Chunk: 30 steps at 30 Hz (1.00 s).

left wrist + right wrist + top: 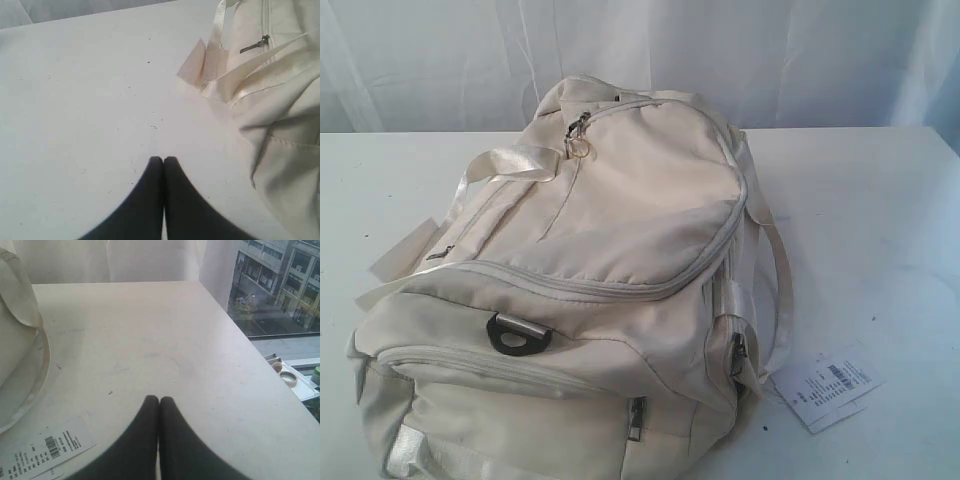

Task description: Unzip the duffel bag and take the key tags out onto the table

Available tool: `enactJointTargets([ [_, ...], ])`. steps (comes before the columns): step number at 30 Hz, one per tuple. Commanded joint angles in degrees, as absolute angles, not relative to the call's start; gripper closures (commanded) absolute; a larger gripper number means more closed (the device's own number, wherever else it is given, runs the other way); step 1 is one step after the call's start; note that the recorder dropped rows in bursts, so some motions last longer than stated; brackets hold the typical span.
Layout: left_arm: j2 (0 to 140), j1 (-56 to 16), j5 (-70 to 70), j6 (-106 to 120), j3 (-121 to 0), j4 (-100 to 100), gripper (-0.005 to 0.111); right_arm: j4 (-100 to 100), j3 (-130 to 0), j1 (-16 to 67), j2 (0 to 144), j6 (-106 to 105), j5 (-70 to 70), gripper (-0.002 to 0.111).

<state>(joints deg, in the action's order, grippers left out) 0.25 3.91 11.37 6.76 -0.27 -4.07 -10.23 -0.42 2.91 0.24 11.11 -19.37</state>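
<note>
On table, duffel bag zipped; wrist views alone show left gripper, right gripper, both pressed together, empty.

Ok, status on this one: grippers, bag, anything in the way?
Left gripper and right gripper shut, empty, over the table. Duffel bag zipped shut, key tags not visible. Paper barcode tag beside the bag, not in the way.

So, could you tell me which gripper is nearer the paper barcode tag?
Right. The right gripper is on the same side as the paper barcode tag; the left gripper is across the duffel bag.
</note>
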Motion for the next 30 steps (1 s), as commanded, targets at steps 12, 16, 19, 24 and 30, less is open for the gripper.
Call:
enactJointTargets([
  [12, 0.0, 4.0, 11.1, 6.4, 0.0, -4.2, 0.107, -10.4, 0.0, 3.0, 0.0, 11.2, -19.2, 0.108],
  [16, 0.0, 4.0, 11.1, 6.4, 0.0, -4.2, 0.107, -10.4, 0.0, 3.0, 0.0, 11.2, -19.2, 0.108],
  [19, 0.0, 4.0, 9.8, 6.0, 0.0, -4.5, 0.107, -10.4, 0.0, 3.0, 0.0, 11.2, -19.2, 0.108],
  [24, 0.0, 4.0, 3.2, 5.9, 0.0, -10.8, 0.107, -10.4, 0.0, 3.0, 0.0, 11.2, -19.2, 0.108],
  [30, 0.0, 4.0, -7.9, -1.5, 0.0, -14.3, 0.107, -10.4, 0.0, 3.0, 0.0, 11.2, -19.2, 0.108],
])
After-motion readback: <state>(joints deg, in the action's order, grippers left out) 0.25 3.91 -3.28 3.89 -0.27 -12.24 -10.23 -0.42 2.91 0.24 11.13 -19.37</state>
